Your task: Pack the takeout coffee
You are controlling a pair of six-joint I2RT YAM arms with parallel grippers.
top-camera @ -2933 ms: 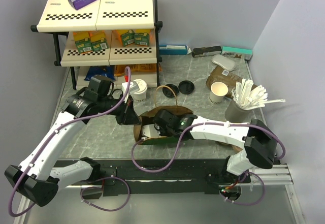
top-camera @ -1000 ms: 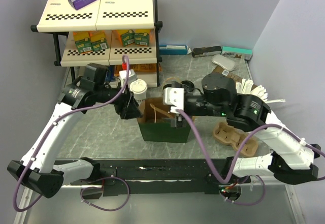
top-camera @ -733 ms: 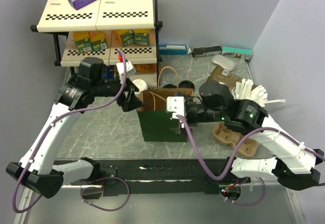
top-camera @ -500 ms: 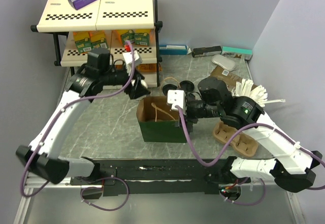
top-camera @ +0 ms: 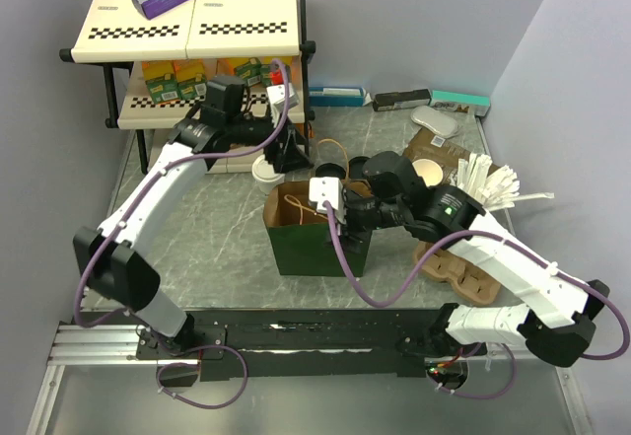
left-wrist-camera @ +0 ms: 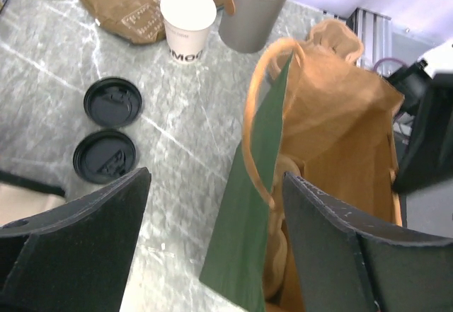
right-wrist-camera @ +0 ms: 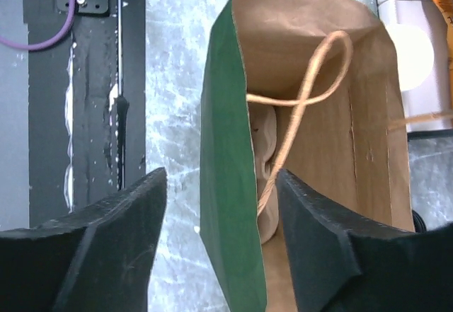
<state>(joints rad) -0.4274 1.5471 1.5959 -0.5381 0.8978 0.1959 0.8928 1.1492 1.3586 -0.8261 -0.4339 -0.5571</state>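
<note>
The paper bag (top-camera: 317, 243) is showing dark green outside and kraft brown within, its handles (right-wrist-camera: 300, 104) tan. The cup (left-wrist-camera: 187, 22) is gleaming white; the two lids (left-wrist-camera: 112, 102) are looking black. The table (top-camera: 202, 248) is showing grey, veined white like marble. The cream shelf (top-camera: 187, 9) is wearing black checkered strips.

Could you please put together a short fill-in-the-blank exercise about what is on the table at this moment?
The paper bag stands upright, and its outside is ___. Near it, ___ black lids lie on the table. The white cup beside the grey tumbler has no ___ on it. The left gripper and the right gripper are both ___, holding nothing.
Missing words: green; two; lid; open.
</note>
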